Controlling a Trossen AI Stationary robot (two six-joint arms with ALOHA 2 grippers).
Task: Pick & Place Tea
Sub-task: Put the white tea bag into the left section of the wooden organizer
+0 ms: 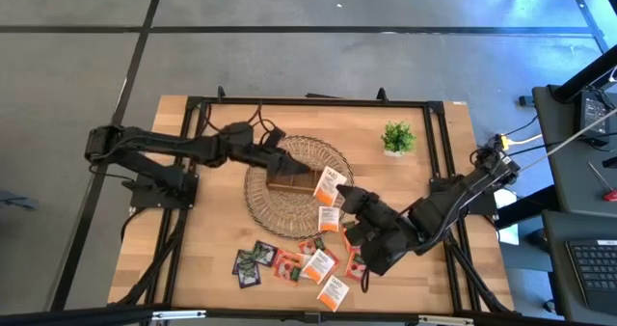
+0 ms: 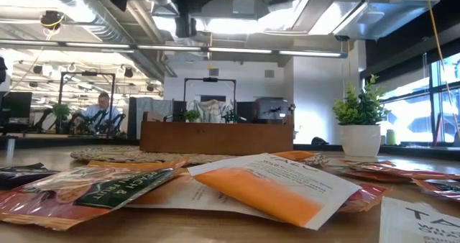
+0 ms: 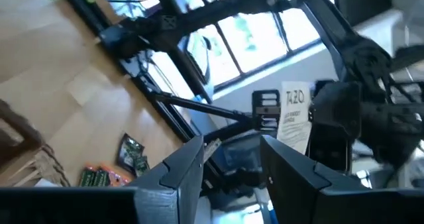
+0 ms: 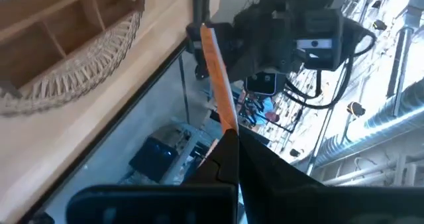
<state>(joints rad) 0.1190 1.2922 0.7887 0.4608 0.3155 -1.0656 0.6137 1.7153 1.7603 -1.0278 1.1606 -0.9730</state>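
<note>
Tea: sachets [image 1: 289,263] lie scattered on the table [image 1: 193,172] at the front edge, a couple overlapping the basket [image 1: 258,196] rim near the tray [image 1: 292,180]. One orange sachet [image 4: 218,85] is clamped edge-on in my right gripper [image 4: 228,134], jaws together on its lower edge, lifted off the table above the right part of the basket. Left gripper [image 3: 232,159] hangs over the basket and tray, fingers apart, holding nothing.

Handling call: these look light, thin and floppy, with probably slick foil or paper. A flat one is hard to get under; I'd pinch at a raised or overlapping edge. The held one stands stiff enough along its length, but a narrow edge grip could slip or twist, so I'd move slowly and release low over a tray slot.
</note>
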